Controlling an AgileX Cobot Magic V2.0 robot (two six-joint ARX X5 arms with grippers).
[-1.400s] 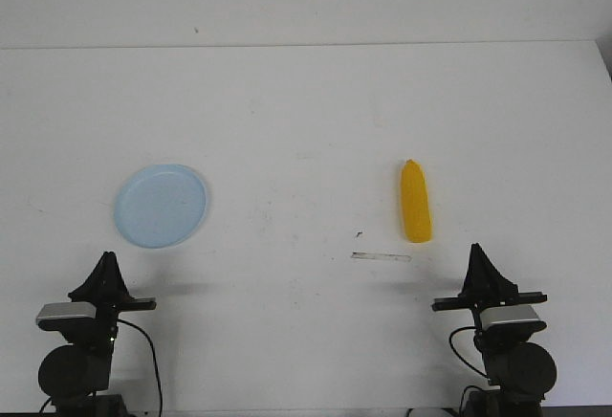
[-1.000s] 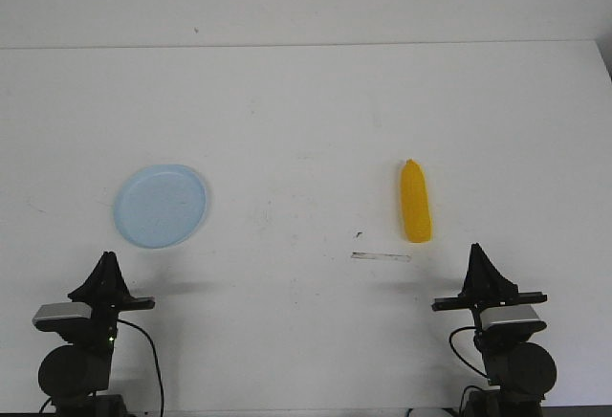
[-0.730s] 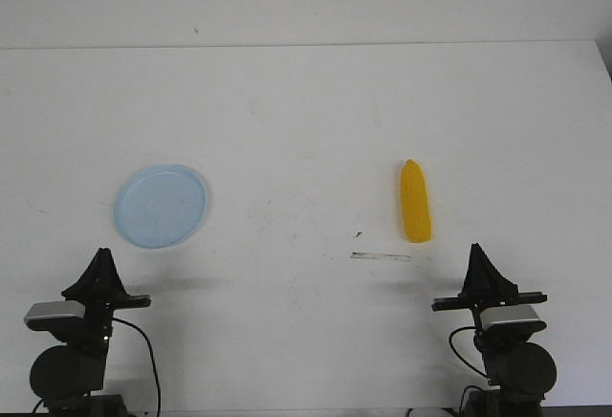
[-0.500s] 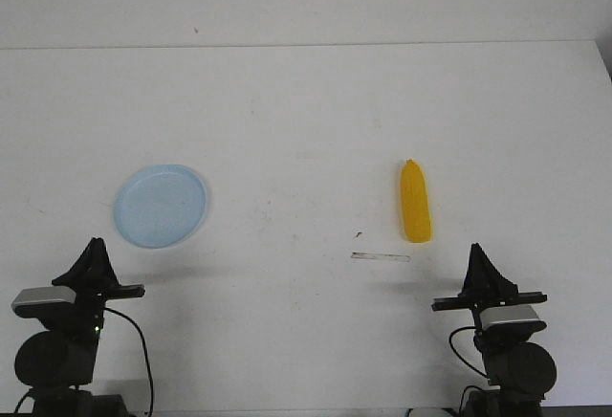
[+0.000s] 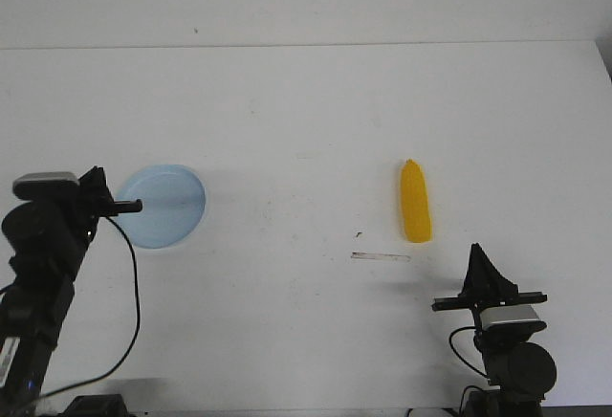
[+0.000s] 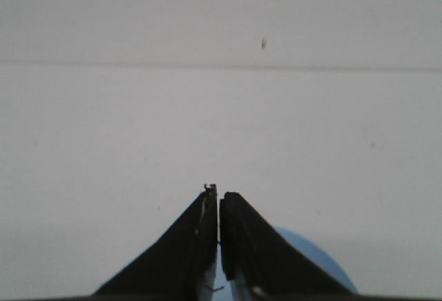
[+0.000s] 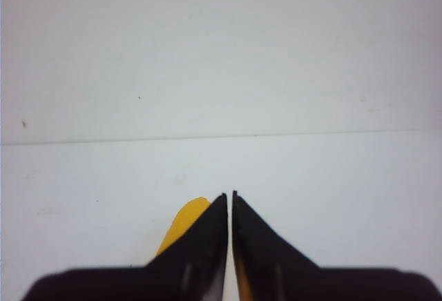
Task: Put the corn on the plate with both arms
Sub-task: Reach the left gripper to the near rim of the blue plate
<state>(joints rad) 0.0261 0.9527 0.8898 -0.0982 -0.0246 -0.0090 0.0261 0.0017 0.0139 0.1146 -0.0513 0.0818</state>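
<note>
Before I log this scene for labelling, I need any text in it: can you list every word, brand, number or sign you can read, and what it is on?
No readable text in any view.
The corn and the plate are plain, with no print.
The table carries only small dark specks and a thin scuff mark, not writing.
The arms' housings show nothing readable.

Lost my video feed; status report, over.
Left tool shut, raised by the plate. Right tool shut, parked behind the corn. Corn on table, untouched. Path to plate clear.
</note>
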